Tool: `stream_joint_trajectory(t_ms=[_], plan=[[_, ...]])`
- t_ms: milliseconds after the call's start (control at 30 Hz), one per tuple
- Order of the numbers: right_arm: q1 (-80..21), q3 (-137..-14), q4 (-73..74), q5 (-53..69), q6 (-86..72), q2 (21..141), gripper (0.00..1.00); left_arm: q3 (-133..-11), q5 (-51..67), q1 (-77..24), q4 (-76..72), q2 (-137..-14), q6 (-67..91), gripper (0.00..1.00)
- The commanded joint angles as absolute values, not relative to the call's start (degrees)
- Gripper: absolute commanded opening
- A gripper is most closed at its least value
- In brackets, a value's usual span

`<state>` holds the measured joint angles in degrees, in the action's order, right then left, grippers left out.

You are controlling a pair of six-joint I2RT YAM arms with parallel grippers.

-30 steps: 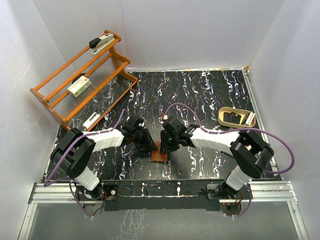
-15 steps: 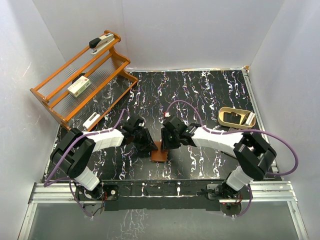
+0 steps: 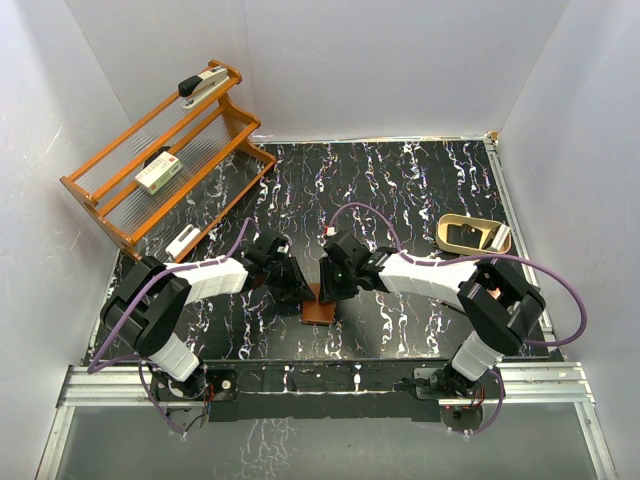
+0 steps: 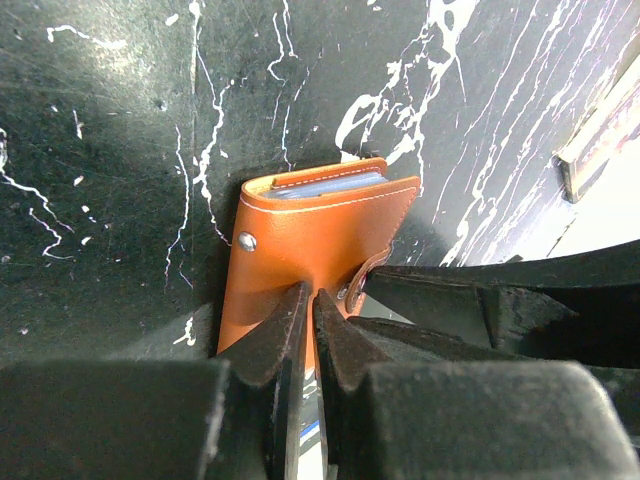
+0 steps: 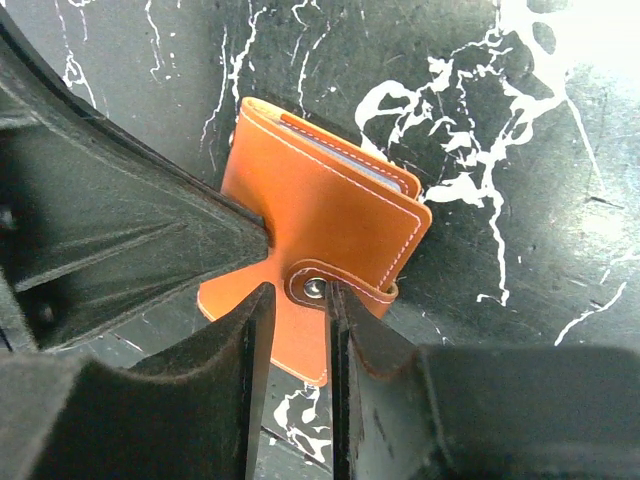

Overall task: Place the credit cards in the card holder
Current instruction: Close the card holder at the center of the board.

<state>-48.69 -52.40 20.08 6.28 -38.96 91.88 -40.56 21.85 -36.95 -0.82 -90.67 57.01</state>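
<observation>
The brown leather card holder [image 3: 321,306] lies folded shut on the black marbled table between both arms. Pale blue credit cards [image 4: 330,187] show as thin edges in its open end, also visible as grey card edges [image 5: 378,173]. My left gripper [image 4: 307,295] is shut, its tips resting on the holder's cover [image 4: 310,235]. My right gripper [image 5: 298,292] stands narrowly open over the holder [image 5: 330,220], its tips either side of the snap tab [image 5: 345,288] with only the leather below between them. In the top view the left gripper [image 3: 296,289] and right gripper [image 3: 331,289] nearly meet.
A wooden rack [image 3: 120,215] at the far left carries a stapler [image 3: 203,82] and a white-and-green box [image 3: 158,175]. A small white item [image 3: 181,243] lies by its foot. A tan curved object [image 3: 470,235] sits at the right.
The right arm has shifted slightly over the holder and its jaws have parted a little. The left gripper and the holder stay where they were.
</observation>
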Motion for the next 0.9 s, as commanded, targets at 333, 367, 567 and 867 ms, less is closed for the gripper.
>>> stream_joint_trajectory(t_ms=[333, 367, 567, 867], plan=[[-49.39, -51.40, 15.26, 9.09, -39.08, 90.13, 0.24, -40.27, 20.57, -37.35, 2.88, -91.65, 56.25, 0.06], [-49.35, -51.49, 15.77, 8.53, -39.18, 90.15, 0.23, -40.30, 20.57, -37.35, 2.90, -91.56, 56.29, 0.06], [-49.39, -51.24, 17.36, 6.09, -39.52, 90.55, 0.16, -40.25, 20.56, -37.35, 2.81, -91.33, 56.40, 0.06], [-49.38, -51.69, 19.29, 6.32, -41.19, 93.77, 0.11, -40.28, 20.47, -37.35, 3.06, -91.03, 56.40, 0.06]])
